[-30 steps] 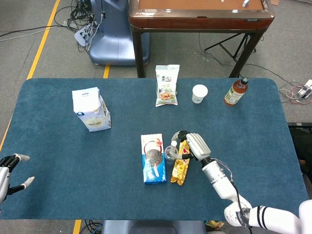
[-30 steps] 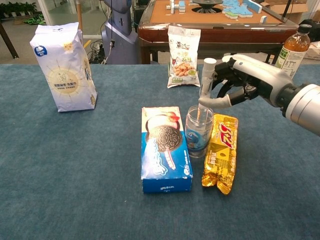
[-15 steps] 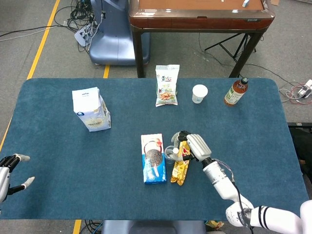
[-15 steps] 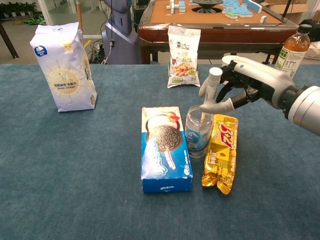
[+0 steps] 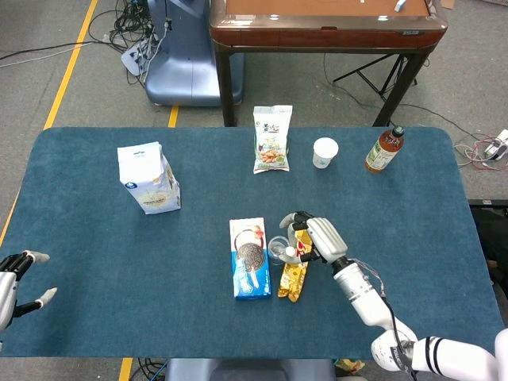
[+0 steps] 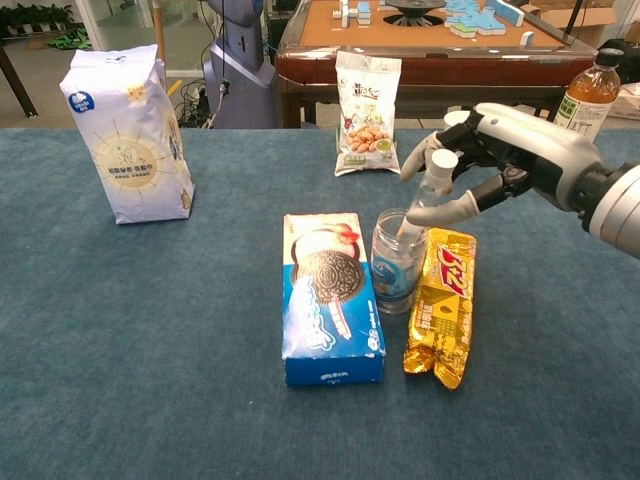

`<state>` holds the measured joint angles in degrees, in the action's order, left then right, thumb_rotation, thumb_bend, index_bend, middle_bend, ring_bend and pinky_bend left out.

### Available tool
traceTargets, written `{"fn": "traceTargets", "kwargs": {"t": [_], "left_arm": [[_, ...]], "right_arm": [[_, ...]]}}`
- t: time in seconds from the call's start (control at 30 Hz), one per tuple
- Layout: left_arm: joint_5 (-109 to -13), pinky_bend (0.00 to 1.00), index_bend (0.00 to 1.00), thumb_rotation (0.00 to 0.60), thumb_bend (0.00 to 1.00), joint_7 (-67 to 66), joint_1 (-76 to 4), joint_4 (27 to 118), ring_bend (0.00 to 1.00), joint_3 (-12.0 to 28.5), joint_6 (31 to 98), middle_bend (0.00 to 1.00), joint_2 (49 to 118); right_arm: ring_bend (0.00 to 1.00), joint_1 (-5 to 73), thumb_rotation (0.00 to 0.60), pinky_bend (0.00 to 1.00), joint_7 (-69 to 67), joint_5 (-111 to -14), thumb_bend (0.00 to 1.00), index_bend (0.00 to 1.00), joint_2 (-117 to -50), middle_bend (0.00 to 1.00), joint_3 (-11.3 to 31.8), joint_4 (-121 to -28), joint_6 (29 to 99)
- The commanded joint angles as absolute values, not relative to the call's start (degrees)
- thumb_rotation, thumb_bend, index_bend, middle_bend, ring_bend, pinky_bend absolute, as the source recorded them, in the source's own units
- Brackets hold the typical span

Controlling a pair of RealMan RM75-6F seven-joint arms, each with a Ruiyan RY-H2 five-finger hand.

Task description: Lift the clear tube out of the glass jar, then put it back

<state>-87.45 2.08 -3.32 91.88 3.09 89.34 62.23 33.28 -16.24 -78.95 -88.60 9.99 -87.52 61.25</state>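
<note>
A white bag with a blue emblem is stood at far left; its print cannot be read. The glass jar holds the tilted clear tube, which has been released by the right hand. The left hand is held open, empty.
</note>
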Motion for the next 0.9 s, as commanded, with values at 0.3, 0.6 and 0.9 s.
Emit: {"fn": "traceTargets", "kwargs": {"t": [0.3,0.6,0.9], "left_arm": [[-87.38,0.43,0.37,0.600,0.16,2.00,-3.34,91.86,0.32,3.16,89.35,0.36,62.29],[-87.24,0.43,0.37,0.600,0.16,1.42,-3.39,91.89,0.32,3.17,89.18,0.36,62.47],[-87.39,0.43,0.37,0.600,0.16,0.03,-3.53,92.11,0.32,3.04,89.00,0.36,62.84]], "right_arm": [[0.25,31.93,0.600,0.33,-17.58,-81.81,0.12,0.72,-84.73,0.37,9.53,-92.92,63.98],[0.25,28.85,0.600,0.33,-17.05,-85.44,0.12,0.72,-77.37,0.37,8.05,-100.57,68.47],[0.25,23.69,0.600,0.33,-8.72,-86.25,0.12,0.72,-68.29,0.37,5.74,-107.08,73.73]]}}
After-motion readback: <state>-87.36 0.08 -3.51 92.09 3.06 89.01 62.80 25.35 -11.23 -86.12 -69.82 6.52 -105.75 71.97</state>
